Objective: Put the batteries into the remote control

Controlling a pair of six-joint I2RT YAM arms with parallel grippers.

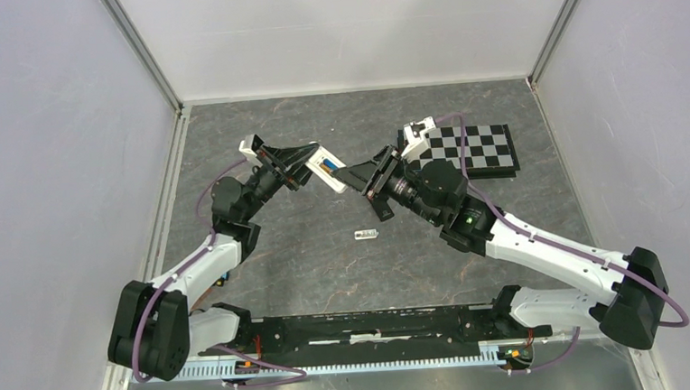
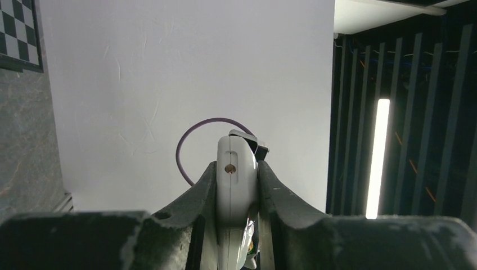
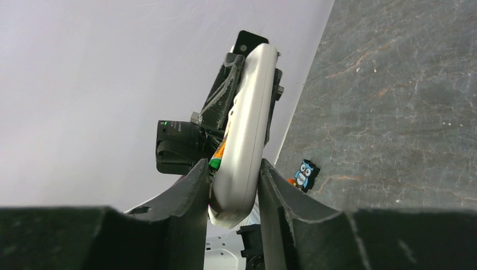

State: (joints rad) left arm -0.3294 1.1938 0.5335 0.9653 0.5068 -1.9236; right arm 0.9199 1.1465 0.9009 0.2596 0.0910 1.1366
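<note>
The white remote control is held up above the table, between the two arms. My left gripper is shut on one end of it; in the left wrist view the remote's edge is pinched between the fingers of the left gripper. My right gripper has its jaws against both faces of the other end. An orange and a blue battery lie in the open compartment. An orange-and-green battery shows beside the left finger of the right gripper.
A small pale oblong piece lies on the dark table in front of the grippers. A checkerboard sits at the back right. A little owl-printed block lies near the left wall. White walls enclose the table.
</note>
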